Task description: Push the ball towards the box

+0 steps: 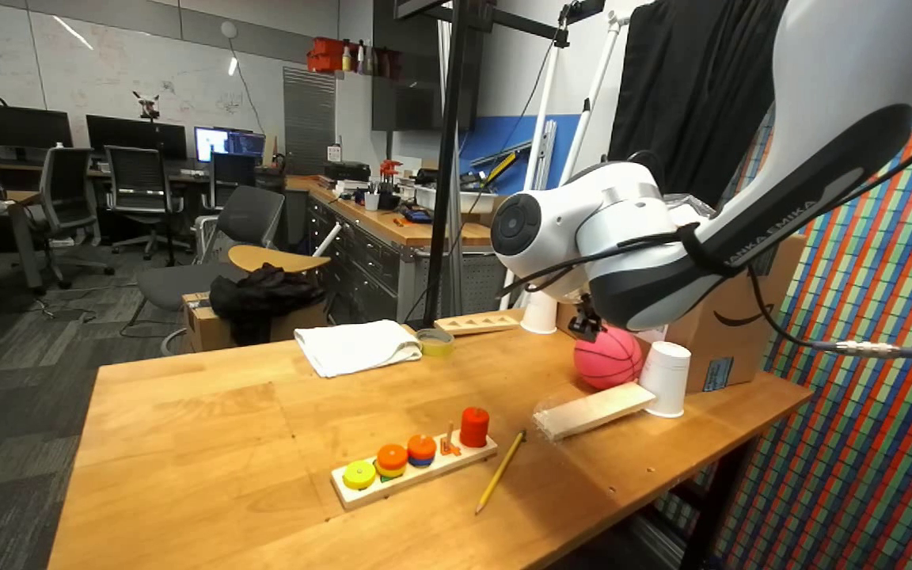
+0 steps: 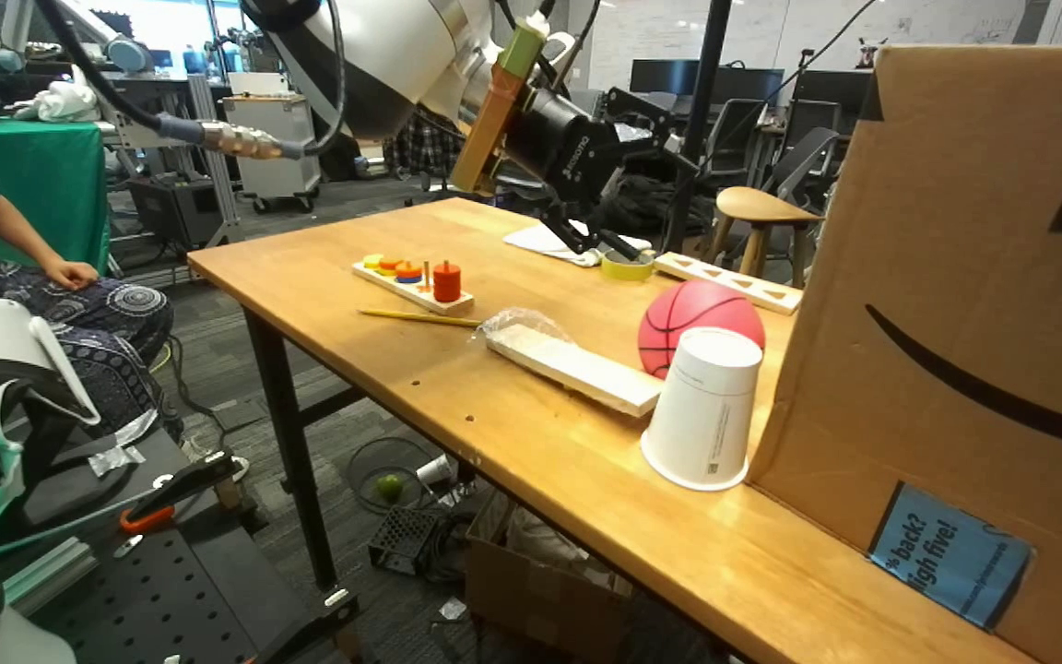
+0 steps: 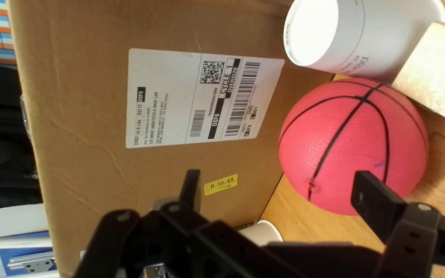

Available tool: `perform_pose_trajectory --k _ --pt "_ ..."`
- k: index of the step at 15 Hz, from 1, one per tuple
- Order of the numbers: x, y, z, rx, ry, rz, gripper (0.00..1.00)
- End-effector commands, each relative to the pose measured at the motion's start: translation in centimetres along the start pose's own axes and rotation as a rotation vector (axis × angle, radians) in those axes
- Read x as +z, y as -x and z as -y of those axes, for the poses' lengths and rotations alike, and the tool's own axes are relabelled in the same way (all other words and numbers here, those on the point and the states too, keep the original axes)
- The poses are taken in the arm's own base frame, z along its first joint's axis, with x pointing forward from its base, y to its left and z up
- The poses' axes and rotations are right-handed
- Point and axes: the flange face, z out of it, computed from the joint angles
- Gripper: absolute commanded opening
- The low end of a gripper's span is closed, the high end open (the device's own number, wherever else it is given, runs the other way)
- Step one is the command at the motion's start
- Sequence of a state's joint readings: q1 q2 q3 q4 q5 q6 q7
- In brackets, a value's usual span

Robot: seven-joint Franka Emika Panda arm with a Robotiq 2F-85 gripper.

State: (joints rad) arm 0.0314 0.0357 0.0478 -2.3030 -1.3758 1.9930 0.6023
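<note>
The claw (image 3: 278, 187), empty, jaws wide apart, spans the bottom of the wrist view. Cardboard box (image 3: 160, 160) at left and centre; pink ball (image 3: 354, 146) right of centre, probably light and springy, best pushed mid-height, opposite the box.

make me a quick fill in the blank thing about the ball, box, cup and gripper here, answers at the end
1. The ball is pink with ____ lines on it.
2. The gripper is ____, not shut.
3. The colour of the sticker reading B-36.4A on the box is ____.
4. The cup by the wooden plank stands upside ____.

Missing words: black; open; yellow; down.
</note>
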Motion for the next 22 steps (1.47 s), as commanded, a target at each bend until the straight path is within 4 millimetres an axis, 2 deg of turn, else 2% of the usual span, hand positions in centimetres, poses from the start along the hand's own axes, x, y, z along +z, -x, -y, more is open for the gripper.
perform_pose_trajectory --k 1,8,13,17,22 --pt "-1.3 0.6 0.6 0.000 -0.027 0.021 1.00" --pt "-1.4 -0.2 2.3 -0.017 -0.065 0.023 1.00" --pt "0.3 -0.9 3.9 -0.030 -0.105 0.052 1.00" --pt "2.4 -2.0 2.6 -0.019 -0.080 0.049 1.00" --pt "7.5 -2.7 -1.4 0.044 -0.028 0.094 1.00"
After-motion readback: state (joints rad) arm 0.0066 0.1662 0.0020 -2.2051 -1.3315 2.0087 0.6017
